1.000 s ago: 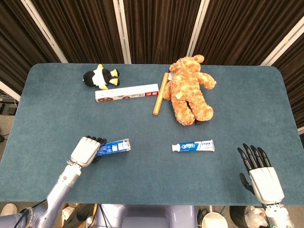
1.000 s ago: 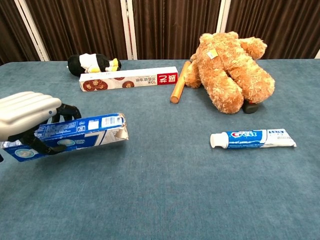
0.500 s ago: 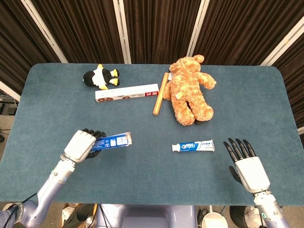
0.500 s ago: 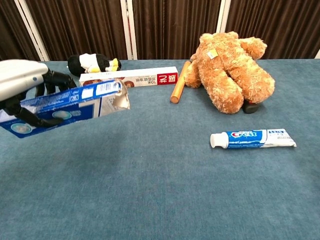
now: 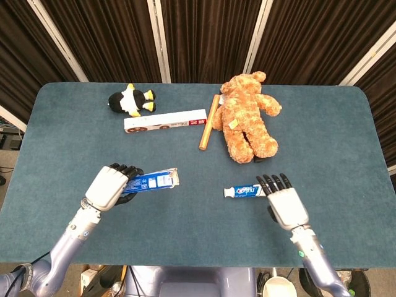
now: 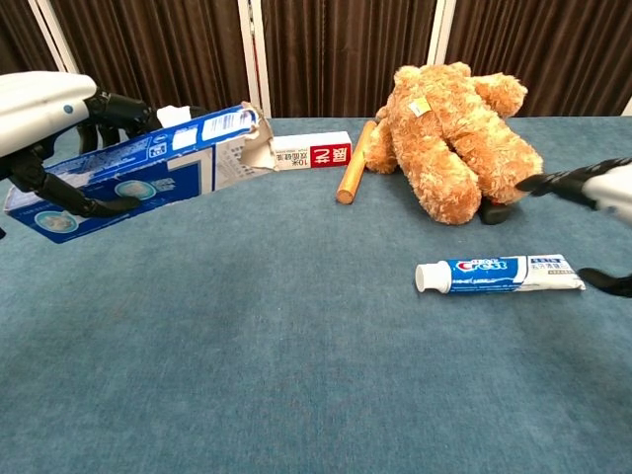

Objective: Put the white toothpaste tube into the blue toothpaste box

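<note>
- The table (image 5: 74, 154) is covered in a teal, felt-like cloth with rounded far corners; dark pleated curtains (image 5: 204, 37) with pale strips stand behind it.
- The blue toothpaste box (image 6: 148, 170) is thin printed card, long and rectangular, with its torn-looking open end flaps (image 6: 247, 148) pointing right. It is held off the cloth at the near left, tilted with the open end higher in the chest view.
- The left hand (image 5: 111, 187) has a pale shell back and black fingers, which wrap round the box's closed end.
- The white toothpaste tube (image 6: 499, 275) is smooth and glossy, white with blue and red print. It lies flat on the cloth at the near right, cap to the left and crimped flat end to the right.
- The right hand (image 5: 281, 201) hangs over the tube's right end, fingers (image 5: 272, 182) spread and pointing far; in the chest view nothing is between them.
- A shaggy orange teddy bear (image 5: 247, 117) lies far of the tube, with a wooden cylinder (image 5: 208, 121) just beside its left.
- A long white and red box (image 5: 165, 120) lies left of the cylinder, and a plush penguin (image 5: 131, 100) lies far of it.
- Bare cloth stretches between box and tube, and along the right edge.
</note>
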